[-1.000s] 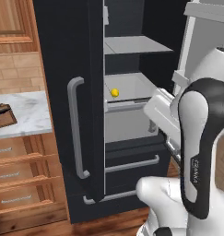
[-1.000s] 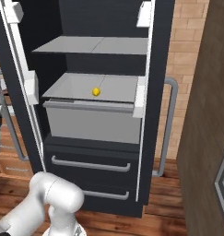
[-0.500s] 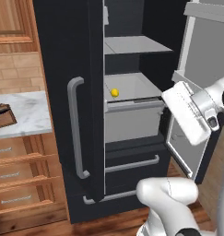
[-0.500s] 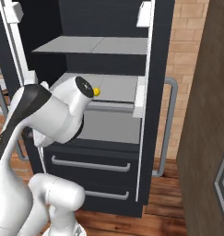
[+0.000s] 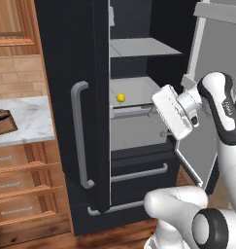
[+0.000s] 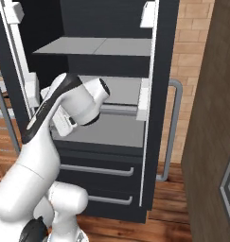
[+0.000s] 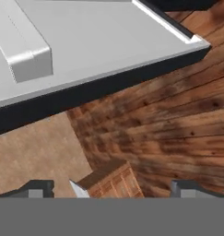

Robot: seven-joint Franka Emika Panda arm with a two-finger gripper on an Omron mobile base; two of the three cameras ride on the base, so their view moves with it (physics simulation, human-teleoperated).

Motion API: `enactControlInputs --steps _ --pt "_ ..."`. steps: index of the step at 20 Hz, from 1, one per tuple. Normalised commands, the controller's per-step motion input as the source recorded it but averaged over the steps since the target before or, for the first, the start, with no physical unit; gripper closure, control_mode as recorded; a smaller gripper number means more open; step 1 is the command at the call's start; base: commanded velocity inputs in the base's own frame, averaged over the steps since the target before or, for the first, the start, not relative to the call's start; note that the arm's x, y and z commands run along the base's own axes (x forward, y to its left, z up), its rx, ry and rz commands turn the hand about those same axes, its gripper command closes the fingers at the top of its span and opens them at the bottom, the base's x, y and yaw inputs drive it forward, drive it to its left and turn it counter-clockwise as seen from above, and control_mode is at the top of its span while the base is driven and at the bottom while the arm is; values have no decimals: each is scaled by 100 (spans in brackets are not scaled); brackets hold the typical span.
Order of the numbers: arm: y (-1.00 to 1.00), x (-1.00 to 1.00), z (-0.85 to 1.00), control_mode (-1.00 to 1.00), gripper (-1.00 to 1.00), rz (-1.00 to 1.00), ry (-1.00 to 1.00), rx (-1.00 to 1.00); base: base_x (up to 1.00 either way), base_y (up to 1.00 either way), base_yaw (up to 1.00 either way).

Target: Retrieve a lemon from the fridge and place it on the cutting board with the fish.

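Yellow lemon (image 5: 121, 97) is resting on a grey inner shelf (image 5: 139, 90) of the black fridge (image 5: 71, 97), whose right door is standing open. Gripper (image 7: 113, 190) is hanging with jaws spread wide, gripping nothing, facing the door's grey inner panel (image 7: 85, 41) and the wooden floor (image 7: 168, 124). Cutting board (image 5: 3, 122) is lying on the marble tabletop (image 5: 32, 119), left of the fridge.

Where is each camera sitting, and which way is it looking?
Left base view: behind the arm's left, facing the tall black fridge and small yellow lemon; white arm at right.
Right base view: behind its right, facing the fridge's grey shelves; arm at left.
Hand view: on the hand, facing the open door's grey inner side and wooden floor; open jaws at bottom.
Both base views share the fridge.
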Motion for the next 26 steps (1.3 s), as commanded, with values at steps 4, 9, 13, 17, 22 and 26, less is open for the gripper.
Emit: enactControlInputs --steps 4,9,13,17,22,26 --pt "66 87 -28 -100 -100 11 -12 2 0 0 0" --pt "82 57 -29 -100 -100 -7 -6 0 0 0 0" --pt "65 40 -18 -100 -100 -9 -12 0 0 0 0" --pt "22 51 -13 -100 -100 -11 -6 0 0 0 0" --pt "45 16 -7 -100 -100 -10 -8 3 0 0 0" --pt "99 -33 -9 -100 -100 -16 -14 2 0 0 0"
